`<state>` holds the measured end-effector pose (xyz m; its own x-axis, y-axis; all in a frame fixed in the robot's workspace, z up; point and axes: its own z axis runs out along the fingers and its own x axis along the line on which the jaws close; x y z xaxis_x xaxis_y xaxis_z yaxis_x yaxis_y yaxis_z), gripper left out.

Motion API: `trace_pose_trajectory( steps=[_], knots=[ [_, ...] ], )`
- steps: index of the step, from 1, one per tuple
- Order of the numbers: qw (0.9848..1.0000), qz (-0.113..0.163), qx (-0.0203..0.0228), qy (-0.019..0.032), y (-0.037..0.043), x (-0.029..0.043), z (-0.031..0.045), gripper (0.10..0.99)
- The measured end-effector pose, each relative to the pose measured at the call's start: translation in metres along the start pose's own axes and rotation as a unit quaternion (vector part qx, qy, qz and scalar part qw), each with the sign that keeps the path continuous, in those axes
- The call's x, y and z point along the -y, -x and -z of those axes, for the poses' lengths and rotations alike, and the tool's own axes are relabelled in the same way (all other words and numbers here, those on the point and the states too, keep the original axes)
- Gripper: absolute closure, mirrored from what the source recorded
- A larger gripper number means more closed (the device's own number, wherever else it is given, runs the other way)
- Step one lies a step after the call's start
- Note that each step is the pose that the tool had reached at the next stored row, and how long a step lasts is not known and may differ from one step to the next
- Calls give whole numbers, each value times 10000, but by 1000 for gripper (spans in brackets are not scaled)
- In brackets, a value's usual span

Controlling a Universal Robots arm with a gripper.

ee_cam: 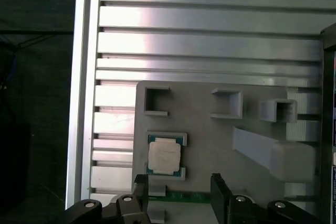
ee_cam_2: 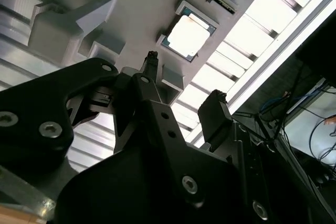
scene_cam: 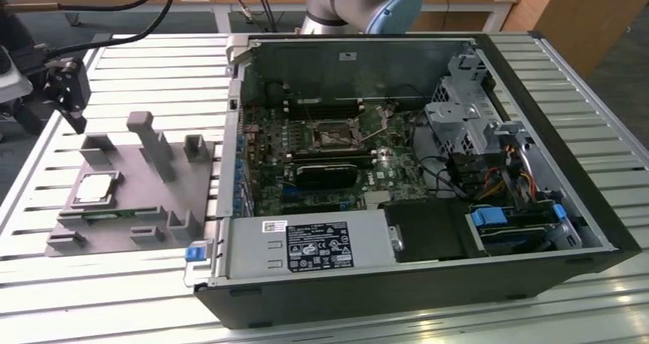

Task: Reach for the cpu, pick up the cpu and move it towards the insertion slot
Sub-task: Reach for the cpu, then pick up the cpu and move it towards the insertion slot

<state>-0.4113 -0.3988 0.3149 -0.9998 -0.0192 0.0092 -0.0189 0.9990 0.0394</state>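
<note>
On the cpu [ee_cam: 164,155] the top gleams as smooth, bright metal inside a thin green rim, while the holder [ee_cam: 210,129] is plain matt grey plastic. The desk [ee_cam: 210,45] is ribbed bare metal with a soft sheen, and the fingers [ee_cam: 219,198] look matt black.

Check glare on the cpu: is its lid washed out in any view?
Second wrist view: cpu lid blown out white, table slats glaring too. First wrist view: cpu pale, rim readable. Exterior view: cpu evenly lit, mild sheen.
</note>
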Motion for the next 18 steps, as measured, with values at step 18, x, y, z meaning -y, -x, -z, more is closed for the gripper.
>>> trace_pose_trajectory(
  steps=[18],
  knots=[
    [10000, 0, 0, 1, -78, 118, -324, 486]
  ],
)
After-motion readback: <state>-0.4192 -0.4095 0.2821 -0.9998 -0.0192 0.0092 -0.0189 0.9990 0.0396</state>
